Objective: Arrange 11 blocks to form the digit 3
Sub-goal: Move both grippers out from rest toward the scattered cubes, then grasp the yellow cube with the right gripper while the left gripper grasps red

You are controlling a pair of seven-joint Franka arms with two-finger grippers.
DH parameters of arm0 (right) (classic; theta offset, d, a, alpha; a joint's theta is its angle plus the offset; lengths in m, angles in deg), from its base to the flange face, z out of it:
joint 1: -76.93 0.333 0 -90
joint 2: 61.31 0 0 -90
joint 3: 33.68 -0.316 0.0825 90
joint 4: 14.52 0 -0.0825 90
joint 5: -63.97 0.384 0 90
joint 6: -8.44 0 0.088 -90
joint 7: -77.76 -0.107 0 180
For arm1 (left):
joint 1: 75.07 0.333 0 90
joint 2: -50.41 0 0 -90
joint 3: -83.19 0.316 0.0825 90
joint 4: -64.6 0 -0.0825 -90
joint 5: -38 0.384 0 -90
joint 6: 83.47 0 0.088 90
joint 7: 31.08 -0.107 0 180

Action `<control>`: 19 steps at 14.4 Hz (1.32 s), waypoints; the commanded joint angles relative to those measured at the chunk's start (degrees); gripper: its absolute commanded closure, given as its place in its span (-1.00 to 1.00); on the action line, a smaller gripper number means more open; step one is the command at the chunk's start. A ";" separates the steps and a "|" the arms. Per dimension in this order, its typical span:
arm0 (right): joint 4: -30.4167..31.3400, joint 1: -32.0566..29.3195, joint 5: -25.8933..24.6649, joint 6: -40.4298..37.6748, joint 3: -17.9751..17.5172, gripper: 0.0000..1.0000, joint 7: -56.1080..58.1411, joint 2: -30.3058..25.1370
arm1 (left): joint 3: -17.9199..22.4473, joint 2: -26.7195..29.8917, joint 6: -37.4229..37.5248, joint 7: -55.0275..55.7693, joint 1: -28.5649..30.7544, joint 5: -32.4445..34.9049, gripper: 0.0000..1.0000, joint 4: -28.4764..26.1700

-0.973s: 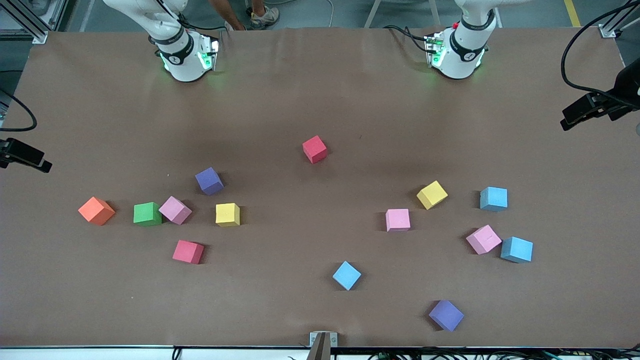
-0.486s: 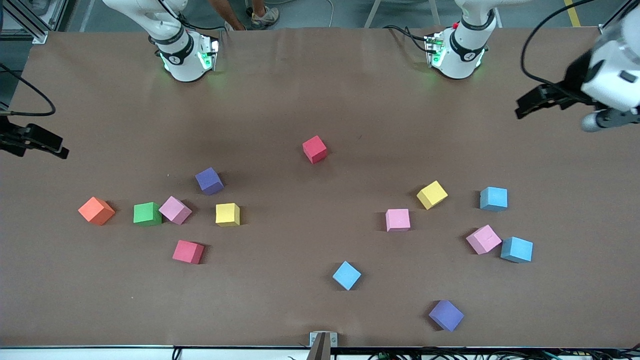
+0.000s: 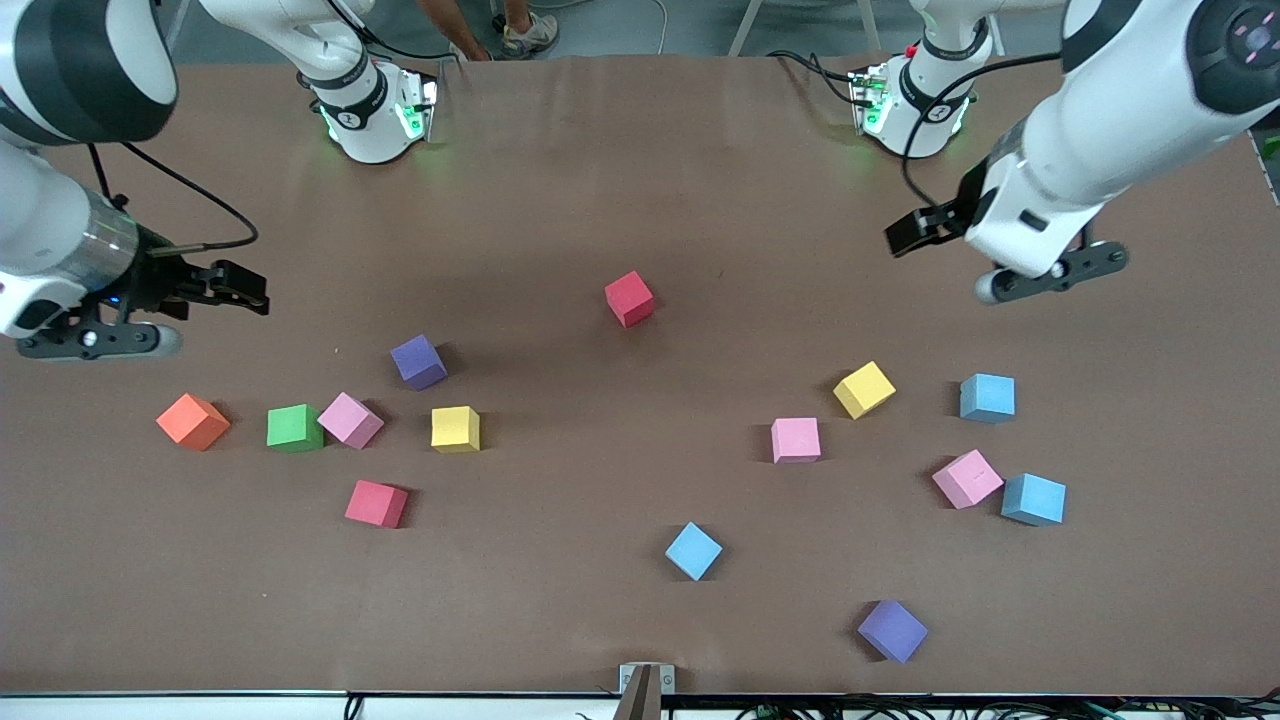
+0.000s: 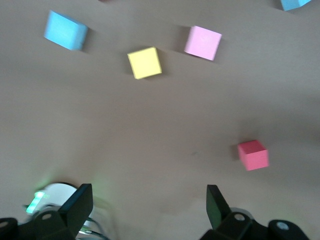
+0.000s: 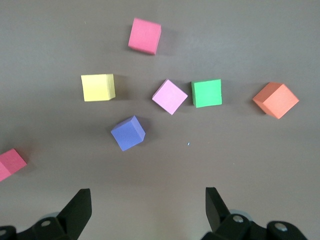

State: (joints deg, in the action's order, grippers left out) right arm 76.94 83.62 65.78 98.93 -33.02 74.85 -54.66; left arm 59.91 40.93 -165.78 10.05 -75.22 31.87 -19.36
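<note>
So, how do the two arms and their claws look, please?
Both arms have glossy white shells with dark grey joint caps. The right arm has a metallic silver wrist band. The bases glow with green lights. A thin black cable runs along each wrist. The left claw and right claw are black, with flat wedge-shaped fingers.

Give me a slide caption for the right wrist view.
Open right gripper above scattered foam cubes on the brown table.
</note>
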 commanded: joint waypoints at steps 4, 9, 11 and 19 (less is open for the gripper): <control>8.98 6.23 -0.40 7.23 0.22 -1.00 -6.40 0.20 | -0.10 -11.25 -11.52 17.72 -11.35 1.56 -1.00 0.82; 7.16 7.80 -0.32 15.13 0.22 -1.00 -12.01 8.53 | -0.10 -22.05 -26.90 32.23 -20.23 6.91 -1.00 0.73; 2.25 9.82 -0.40 16.47 0.22 -1.00 -18.85 14.15 | -0.01 -25.84 -32.36 37.42 -23.48 11.04 -1.00 0.73; -2.35 11.68 -0.05 28.58 0.22 -1.00 -20.29 26.65 | 0.43 -30.86 -38.80 47.64 -33.16 16.24 -1.00 -3.83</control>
State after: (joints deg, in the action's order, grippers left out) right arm 76.08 94.00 65.82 125.43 -32.94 55.40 -30.69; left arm 59.89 9.31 -202.88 56.18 -107.03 46.85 -21.24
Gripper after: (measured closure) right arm 0.000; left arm 0.000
